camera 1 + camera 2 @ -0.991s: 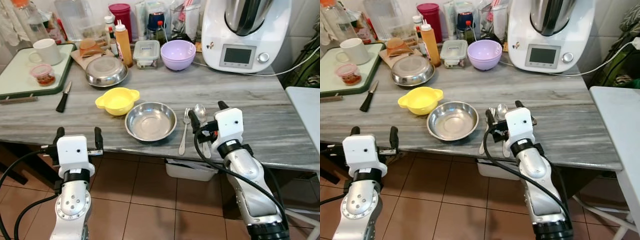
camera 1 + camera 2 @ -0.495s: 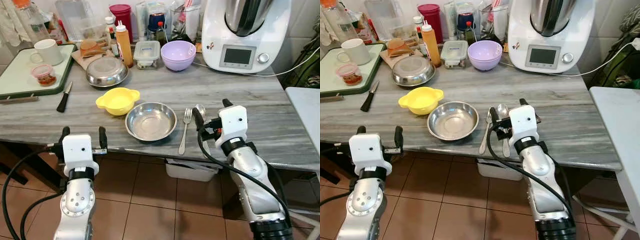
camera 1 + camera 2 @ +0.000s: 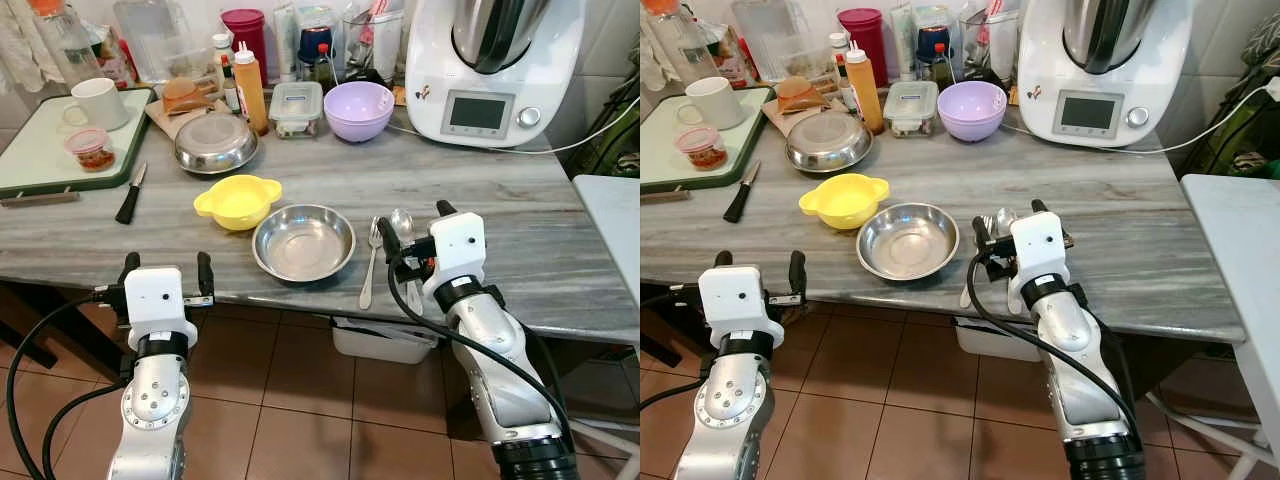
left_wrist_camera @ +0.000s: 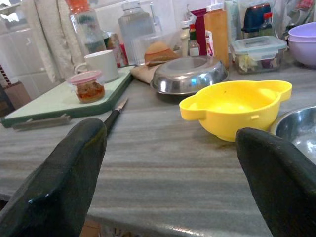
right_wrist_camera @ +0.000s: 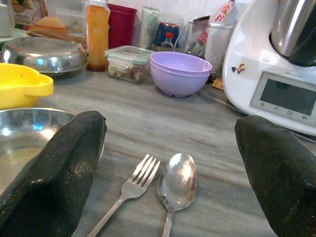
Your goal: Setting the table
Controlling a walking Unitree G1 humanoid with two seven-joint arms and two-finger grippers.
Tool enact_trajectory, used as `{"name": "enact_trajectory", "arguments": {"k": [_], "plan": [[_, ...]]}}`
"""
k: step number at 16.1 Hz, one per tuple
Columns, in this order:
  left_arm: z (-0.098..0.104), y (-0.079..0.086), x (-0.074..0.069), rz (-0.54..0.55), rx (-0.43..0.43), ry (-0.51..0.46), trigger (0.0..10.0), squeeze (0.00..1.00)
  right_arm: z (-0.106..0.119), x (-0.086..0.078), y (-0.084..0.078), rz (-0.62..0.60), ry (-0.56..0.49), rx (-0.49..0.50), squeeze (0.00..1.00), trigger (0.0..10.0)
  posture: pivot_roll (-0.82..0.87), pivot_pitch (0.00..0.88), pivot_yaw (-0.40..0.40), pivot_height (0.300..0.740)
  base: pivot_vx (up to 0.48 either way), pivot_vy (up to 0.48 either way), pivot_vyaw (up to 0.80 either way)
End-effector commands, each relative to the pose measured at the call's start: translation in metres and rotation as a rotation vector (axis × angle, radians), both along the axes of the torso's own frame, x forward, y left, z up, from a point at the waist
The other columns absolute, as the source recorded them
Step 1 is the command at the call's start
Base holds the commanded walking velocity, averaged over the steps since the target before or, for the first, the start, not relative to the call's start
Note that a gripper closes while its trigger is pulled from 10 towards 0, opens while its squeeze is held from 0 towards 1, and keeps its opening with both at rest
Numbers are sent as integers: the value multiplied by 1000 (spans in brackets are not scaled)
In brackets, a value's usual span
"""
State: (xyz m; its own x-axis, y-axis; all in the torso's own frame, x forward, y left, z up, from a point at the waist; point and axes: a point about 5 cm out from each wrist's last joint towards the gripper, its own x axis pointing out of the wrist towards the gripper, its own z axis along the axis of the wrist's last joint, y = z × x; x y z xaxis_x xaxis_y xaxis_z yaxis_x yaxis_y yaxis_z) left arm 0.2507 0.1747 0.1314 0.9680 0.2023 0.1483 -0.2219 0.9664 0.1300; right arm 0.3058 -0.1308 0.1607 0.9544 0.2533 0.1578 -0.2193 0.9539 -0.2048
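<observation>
I have the right gripper (image 3: pixel 412 232) at the near edge of the table (image 3: pixel 520 210), its jaws spread wide and holding nothing. Between and just beyond its fingers lie the fork (image 5: pixel 129 186) and the spoon (image 5: pixel 177 179), side by side, close together but apparently not touching, on the grey stone top. Both sit just to the right of the empty steel bowl (image 3: pixel 303 241), handles pointing toward the table edge. The yellow bowl (image 3: pixel 238 199) sits just beside the steel bowl, on its far left.

The left gripper (image 3: pixel 164 275) hangs above the table edge, jaws also spread and empty.

Handling assessment: both pieces look like polished metal, so I judge them rigid, light and not fragile, but slippery. They lie flat against a hard surface, which leaves little for a finger to get under. The spoon's bowl is rounded and glossy and would likely slide out of a pinch. I would take hold across the handle, at the narrow neck or mid-shaft, closing on the thin edges, not the flat faces.

Risk noted: the two are close enough that closing on one may nudge the other. A light utensil held far from its balance point may also swing in the grip. The handle ends lie near the table edge, so a push toward me could tip one off.
</observation>
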Motion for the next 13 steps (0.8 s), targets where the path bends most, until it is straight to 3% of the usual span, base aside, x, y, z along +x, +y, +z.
{"name": "enact_trajectory", "arguments": {"k": [1,13], "plan": [[-3,2,0,3,-2,9,10000,0,2,1,2,12,-7,9,0,10000,-75,65,51,740,0,0,0],[-3,3,0,14,5,6,10000,0,-2,2,5,33,23,20,0,10000,-76,72,48,740,0,0,0]]}}
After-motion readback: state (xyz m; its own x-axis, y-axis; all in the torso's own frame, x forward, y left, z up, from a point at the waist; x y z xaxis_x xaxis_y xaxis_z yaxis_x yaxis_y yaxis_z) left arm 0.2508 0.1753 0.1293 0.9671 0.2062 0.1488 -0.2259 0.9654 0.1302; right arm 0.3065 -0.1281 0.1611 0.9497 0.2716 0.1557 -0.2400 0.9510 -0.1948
